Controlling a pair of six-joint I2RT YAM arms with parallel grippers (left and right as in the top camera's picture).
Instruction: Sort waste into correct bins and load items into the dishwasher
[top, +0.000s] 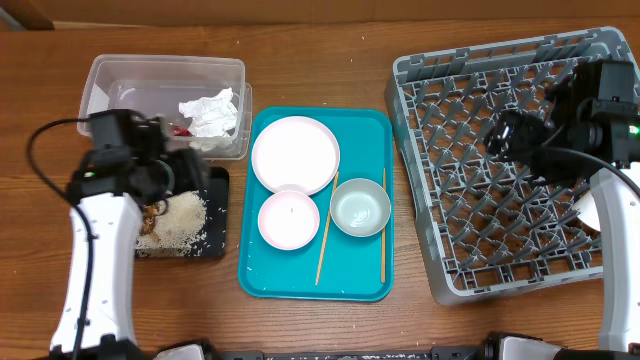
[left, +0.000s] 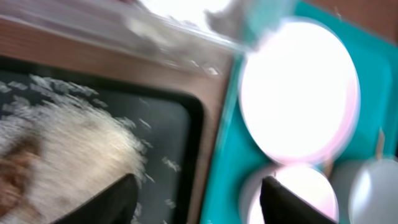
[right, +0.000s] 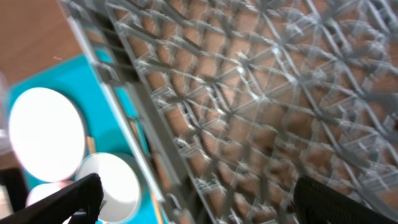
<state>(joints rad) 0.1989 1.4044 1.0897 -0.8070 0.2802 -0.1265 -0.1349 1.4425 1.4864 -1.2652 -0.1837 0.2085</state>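
**Item:** large white plate (top: 295, 153), upper ctr of overhead frame, flat on teal tray (top: 365, 130).

**Handling (judged):** rigid, smooth, prob. slippery and chippable. Light enough for one gripper. Flat face gives no purchase, so take at rim w/ one finger under the lip.

**Neighbours:**
- Small plate (top: 288, 218) sits at its lower edge. Touching or overlapping, cannot tell.
- Pale bowl (top: 360, 207) is just beside, lower right.
- Two chopsticks (top: 325, 243) lie low on the tray. Thin, light, stiff, apt to roll; pinch mid-length.

**Waste:**
- Napkin (top: 210, 110) and wrapper (top: 180, 130) are in clear tub (top: 100, 70), upper left.
- Rice (top: 180, 220) is on black tray (top: 215, 245) below it.

**Grippers:**
- L gripper (left: 196, 199) is over the black tray's right edge, fingers wide, nothing held.
- R gripper (right: 199, 205) is over dish rack (top: 500, 190), right of frame, fingers wide, nothing held.

**Clearance:** the tray lip and rack wall stand between plate and rack, so the plate must be lifted over. Rack grid offers ample room.
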